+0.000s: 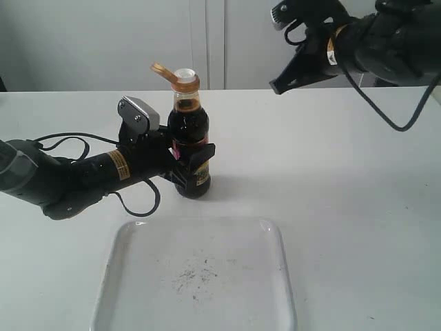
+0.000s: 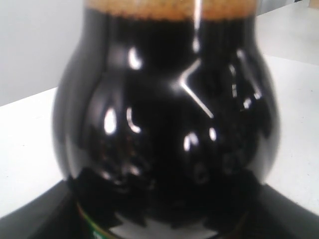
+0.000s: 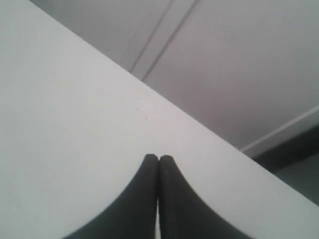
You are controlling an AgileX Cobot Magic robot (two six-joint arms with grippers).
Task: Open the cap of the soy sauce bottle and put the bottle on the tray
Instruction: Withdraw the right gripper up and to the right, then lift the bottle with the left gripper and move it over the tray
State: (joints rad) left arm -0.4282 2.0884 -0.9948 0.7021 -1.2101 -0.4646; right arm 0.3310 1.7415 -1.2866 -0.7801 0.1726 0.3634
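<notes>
So the left gripper (image 1: 196,164) is clamping the upright soy sauce bottle (image 1: 190,138), cap (image 1: 164,69) flipped open; the tray (image 1: 275,238) is sitting just in front, and the right gripper (image 3: 158,160) is pinched shut, holding nothing, well away.

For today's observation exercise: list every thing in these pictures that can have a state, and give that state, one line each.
soy sauce bottle: upright on the table, gripped at its label, not on the tray.
cap: flipped open, hanging on its hinge, white spout bare.
tray: flat on the table, nothing on it but dark specks.
left claw: shut on the bottle.
right claw: shut, holding nothing, raised above the table.
</notes>
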